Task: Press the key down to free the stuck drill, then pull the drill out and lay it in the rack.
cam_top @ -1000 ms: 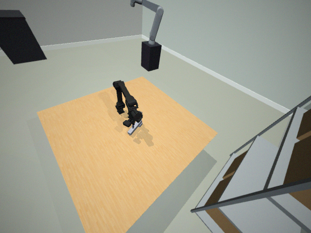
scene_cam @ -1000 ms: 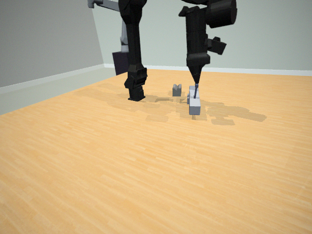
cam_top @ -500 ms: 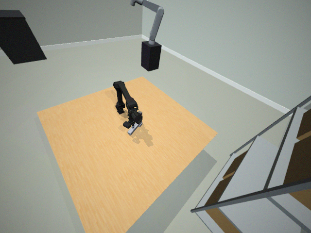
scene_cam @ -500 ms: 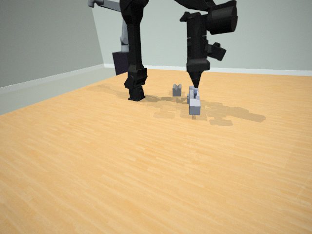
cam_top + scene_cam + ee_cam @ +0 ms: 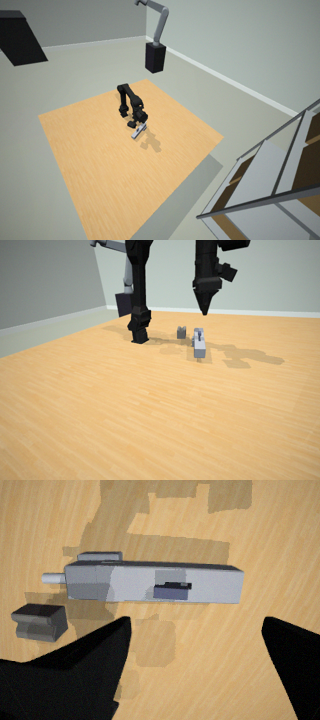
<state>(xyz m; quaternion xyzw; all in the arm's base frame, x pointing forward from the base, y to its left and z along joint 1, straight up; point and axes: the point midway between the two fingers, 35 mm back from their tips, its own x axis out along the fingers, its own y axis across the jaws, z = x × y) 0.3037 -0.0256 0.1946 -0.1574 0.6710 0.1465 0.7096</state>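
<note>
Status: the key step looks done, pull-out and racking still to go.

Drill (image 5: 146, 122) (image 5: 53, 578): in the wrist view a short pale stub of it pokes out of one end of the long grey housing (image 5: 135, 135) (image 5: 199, 345) (image 5: 130, 582); the rest is inside, out of sight. My read is that the latch has let go, since there's shank to grab. Key (image 5: 199, 333) (image 5: 171, 592) is the blue piece at the slot in the housing's upper face; too small to tell whether it sits fully down.

Gripper (image 5: 142, 119) (image 5: 204, 314) (image 5: 198, 624) is wide, nothing between the fingers, hanging above the tabletop (image 5: 103, 167) (image 5: 155, 407) (image 5: 280, 555) and clear of the housing. The exterior view shows it edge-on, so judge the spread from the wrist view.

Containers: housing holds the drill. Rack (image 5: 181, 333) (image 5: 42, 622), the small grey block with a V notch, stands near the stub end, apart from the housing. Notch has nothing in it.

Left to do: line up on the stub, close on it, draw it straight out along the housing's length, lay it in the notch. Stub is short, so a shallow grip could slip, and an off-axis pull could bind or drag the housing.
</note>
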